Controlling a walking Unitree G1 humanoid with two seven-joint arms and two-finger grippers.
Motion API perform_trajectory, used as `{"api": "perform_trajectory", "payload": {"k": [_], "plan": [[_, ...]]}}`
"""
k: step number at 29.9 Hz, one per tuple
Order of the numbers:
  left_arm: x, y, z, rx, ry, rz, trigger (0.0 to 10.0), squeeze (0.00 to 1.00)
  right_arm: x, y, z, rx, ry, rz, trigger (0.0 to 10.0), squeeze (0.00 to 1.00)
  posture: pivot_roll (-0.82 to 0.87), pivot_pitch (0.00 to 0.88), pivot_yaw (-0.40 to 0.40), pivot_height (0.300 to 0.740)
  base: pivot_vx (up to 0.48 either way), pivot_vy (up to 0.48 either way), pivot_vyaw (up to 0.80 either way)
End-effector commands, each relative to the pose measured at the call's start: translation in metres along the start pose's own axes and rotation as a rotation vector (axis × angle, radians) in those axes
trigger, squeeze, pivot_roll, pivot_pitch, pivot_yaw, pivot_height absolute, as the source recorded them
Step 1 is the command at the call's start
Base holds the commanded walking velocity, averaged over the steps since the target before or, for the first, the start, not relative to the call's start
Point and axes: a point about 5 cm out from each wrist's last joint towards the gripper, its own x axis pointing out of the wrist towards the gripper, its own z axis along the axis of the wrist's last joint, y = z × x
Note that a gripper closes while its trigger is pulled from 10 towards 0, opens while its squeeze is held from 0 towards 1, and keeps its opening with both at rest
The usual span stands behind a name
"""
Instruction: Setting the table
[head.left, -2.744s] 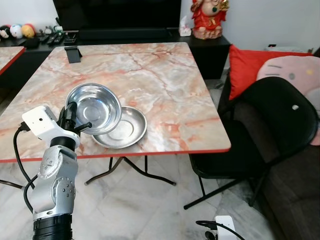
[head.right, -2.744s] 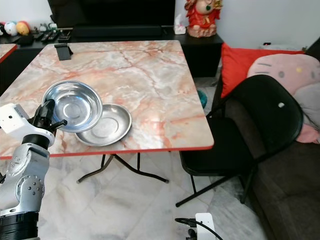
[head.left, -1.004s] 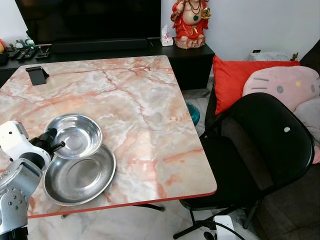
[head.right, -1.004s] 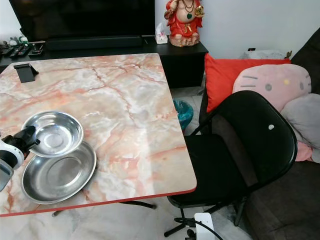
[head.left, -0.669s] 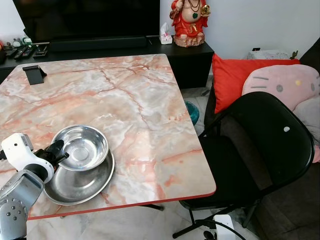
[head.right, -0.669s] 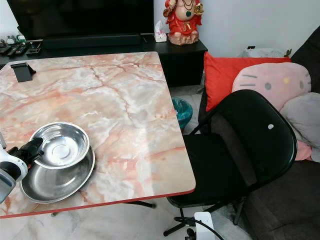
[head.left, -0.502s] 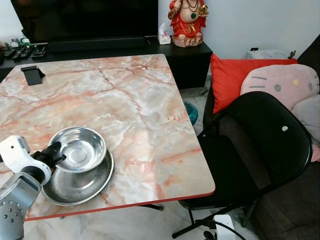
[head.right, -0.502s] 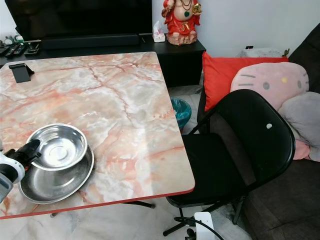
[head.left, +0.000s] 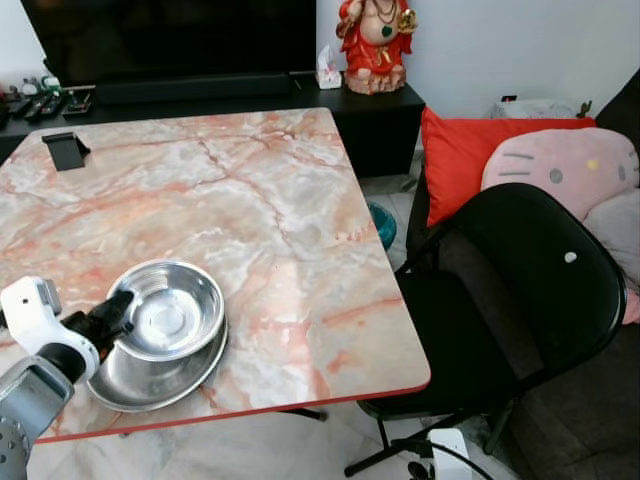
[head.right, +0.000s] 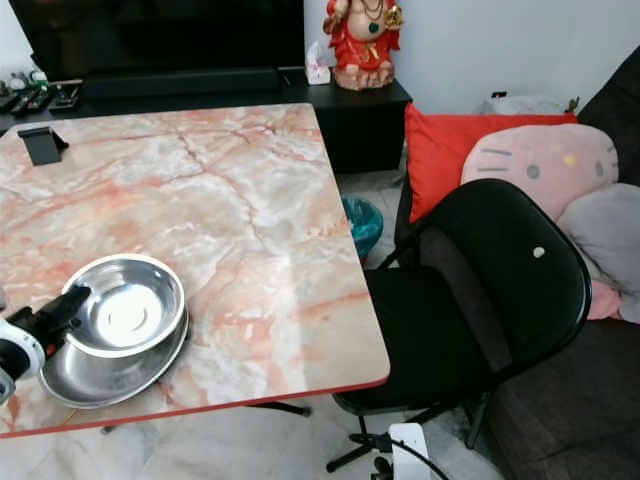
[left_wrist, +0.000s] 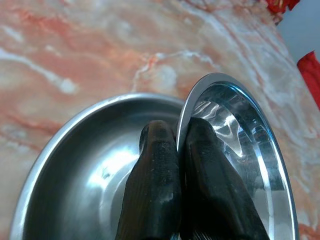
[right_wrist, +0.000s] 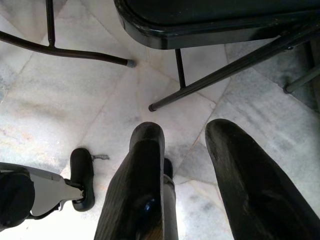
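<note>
Head views: pink marble table (head.left: 250, 190), black chair (head.left: 520, 290) beside it, red pillow (head.left: 465, 150) behind. Small steel bowl (head.left: 170, 308) tilted over big steel bowl (head.left: 150, 372), near the front edge.

Left wrist: left gripper (left_wrist: 179, 142) pinching the small bowl's rim.

Right wrist: right gripper (right_wrist: 182, 142) spread apart over white floor (right_wrist: 65, 100).

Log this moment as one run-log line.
left end effector: shut on bowl rim | bowl: over plate | right end effector: open, idle above floor
</note>
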Motion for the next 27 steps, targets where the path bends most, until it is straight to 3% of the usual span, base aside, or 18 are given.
{"api": "perform_trajectory", "payload": {"k": [1,20,23,25,27], "plan": [[-0.0018,0.0016,-0.0021,-0.01,0.007,-0.004,10.0,0.0,0.0002,0.0011,-0.0007,-0.003,0.009,0.003,10.0,0.0,-0.03,0.0,0.021,0.74,0.0,0.0,0.0],[-0.0012,0.0096,-0.0055,0.005,0.008,0.051,10.0,0.0,0.0002,0.0007,-0.0003,-0.004,0.008,0.005,10.0,0.0,-0.02,0.0,0.016,0.74,0.0,0.0,0.0],[-0.0012,0.0095,-0.0049,0.023,0.006,0.054,10.0,0.07,0.0002,0.0005,-0.0003,-0.006,0.009,0.006,10.0,0.0,-0.02,0.0,0.013,0.74,0.0,0.0,0.0],[-0.0009,0.0092,-0.0051,0.017,0.004,0.054,10.0,0.8,0.0002,0.0004,-0.0001,-0.007,0.009,0.007,10.0,0.0,-0.02,0.0,0.011,0.74,0.0,0.0,0.0],[-0.0008,0.0091,-0.0052,0.02,0.004,0.054,10.0,0.8,0.0003,0.0004,0.0,-0.008,0.009,0.007,10.0,0.0,-0.02,0.0,0.011,0.74,0.0,0.0,0.0]]}}
